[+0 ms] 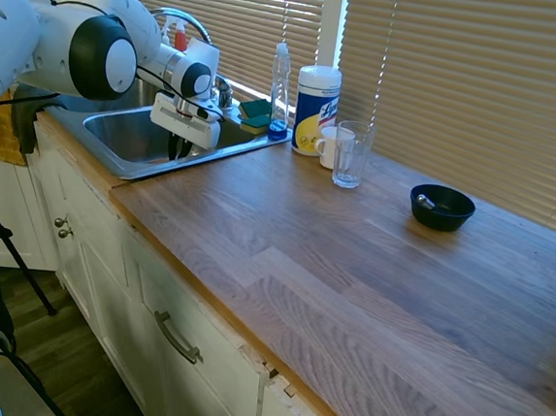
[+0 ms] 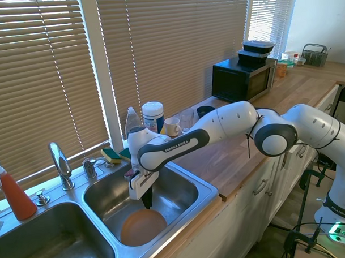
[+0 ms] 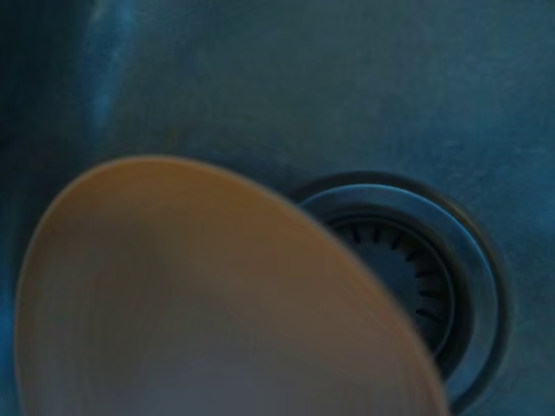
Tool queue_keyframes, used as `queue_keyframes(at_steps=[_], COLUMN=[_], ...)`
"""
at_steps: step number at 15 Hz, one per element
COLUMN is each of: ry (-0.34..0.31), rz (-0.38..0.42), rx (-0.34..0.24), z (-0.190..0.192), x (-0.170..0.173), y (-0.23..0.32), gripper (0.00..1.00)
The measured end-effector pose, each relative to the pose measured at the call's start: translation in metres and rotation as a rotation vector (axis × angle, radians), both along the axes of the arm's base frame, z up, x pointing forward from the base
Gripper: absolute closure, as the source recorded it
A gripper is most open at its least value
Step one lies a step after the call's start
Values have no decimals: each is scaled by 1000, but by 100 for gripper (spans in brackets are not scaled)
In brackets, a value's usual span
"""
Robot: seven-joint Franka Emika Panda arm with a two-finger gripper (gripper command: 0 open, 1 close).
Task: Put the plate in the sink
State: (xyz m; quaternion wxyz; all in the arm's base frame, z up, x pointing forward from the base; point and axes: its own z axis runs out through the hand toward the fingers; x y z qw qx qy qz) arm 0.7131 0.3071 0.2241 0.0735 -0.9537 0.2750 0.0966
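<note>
The salmon-orange plate (image 2: 143, 227) is down inside the right basin of the steel sink (image 2: 207, 191), low over the basin floor and beside the drain (image 3: 408, 277). My gripper (image 2: 147, 204) reaches straight down into that basin, and its dark fingers stand close together at the plate's far rim, shut on it. From the other side the gripper (image 1: 178, 149) dips below the sink (image 1: 116, 163) rim and the plate is hidden. The lower left of the wrist view is filled by the plate (image 3: 199, 303), close and blurred.
A curved faucet (image 2: 59, 161) stands behind the basins, with a red spray bottle (image 2: 15, 194) at its left. On the counter sit a sponge (image 1: 255, 114), a soap bottle (image 1: 281, 89), a wipes canister (image 1: 317, 95), a mug (image 1: 330, 146), a glass (image 1: 351, 154) and a dark bowl (image 1: 442, 206).
</note>
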Motion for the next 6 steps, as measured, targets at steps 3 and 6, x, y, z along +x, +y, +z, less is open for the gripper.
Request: queue_keyframes(at_steps=[3, 6], ry=[-24, -50], rz=[-11, -26], rx=[8, 15], z=[18, 51], x=[4, 6], y=[0, 0], gripper=[0, 0])
